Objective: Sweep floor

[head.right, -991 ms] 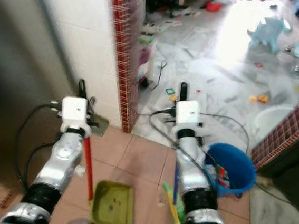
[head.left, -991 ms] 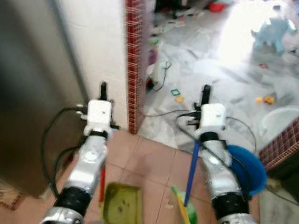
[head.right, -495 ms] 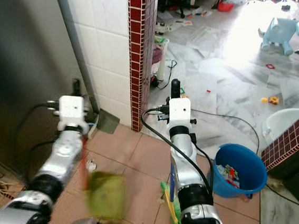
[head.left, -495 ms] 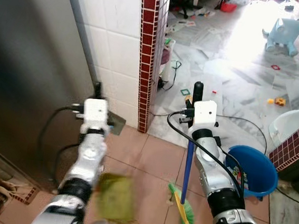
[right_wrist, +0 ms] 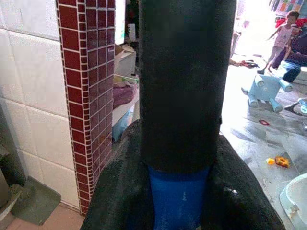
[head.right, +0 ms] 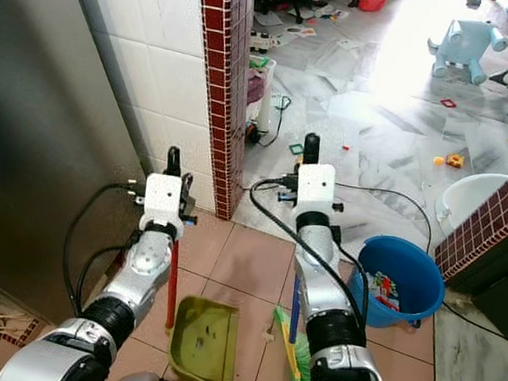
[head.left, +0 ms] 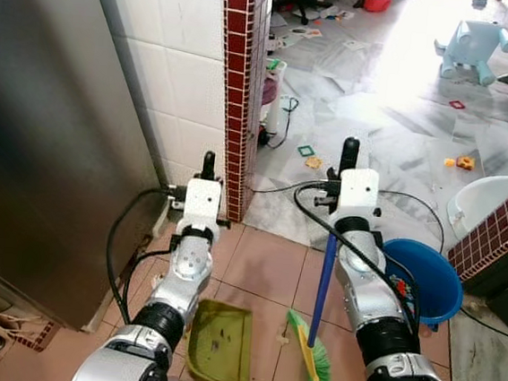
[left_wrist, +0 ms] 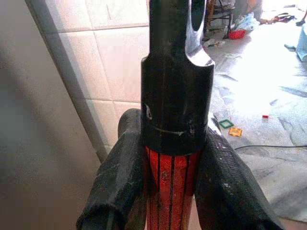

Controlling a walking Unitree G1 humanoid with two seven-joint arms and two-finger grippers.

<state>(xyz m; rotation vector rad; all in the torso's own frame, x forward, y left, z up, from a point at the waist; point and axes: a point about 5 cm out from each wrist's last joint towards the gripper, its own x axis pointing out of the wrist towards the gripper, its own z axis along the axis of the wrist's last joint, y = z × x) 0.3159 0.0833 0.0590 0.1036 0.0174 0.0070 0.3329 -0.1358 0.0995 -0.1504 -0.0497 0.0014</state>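
Both grippers clamped on tool handles, standing at tiled doorway threshold.

Left gripper [left_wrist: 169, 177]: fingers closed around the red handle [head.right: 173, 277] of the green dustpan [head.right: 206, 342]; pan lies flat on the pink floor tiles [head.right: 251, 262], at about 7 o'clock in the head view. Right gripper [right_wrist: 180, 191]: fingers closed around the blue handle [head.left: 324, 274] of the broom [head.left: 310, 358]; green bristle head on the tiles at 6 o'clock, just beside the dustpan. Blue bucket [head.left: 430, 279] at 4 o'clock, beside the right arm. Red-brick-tiled pillar [head.left: 237, 81] at 11 o'clock, steel panel [head.left: 53, 126] at 9 o'clock. Marble floor [head.left: 397, 105] beyond, 12 to 2 o'clock, scattered with small toys; tipped-over light blue stool at 1 o'clock. A person, small and far off, in the right wrist view.
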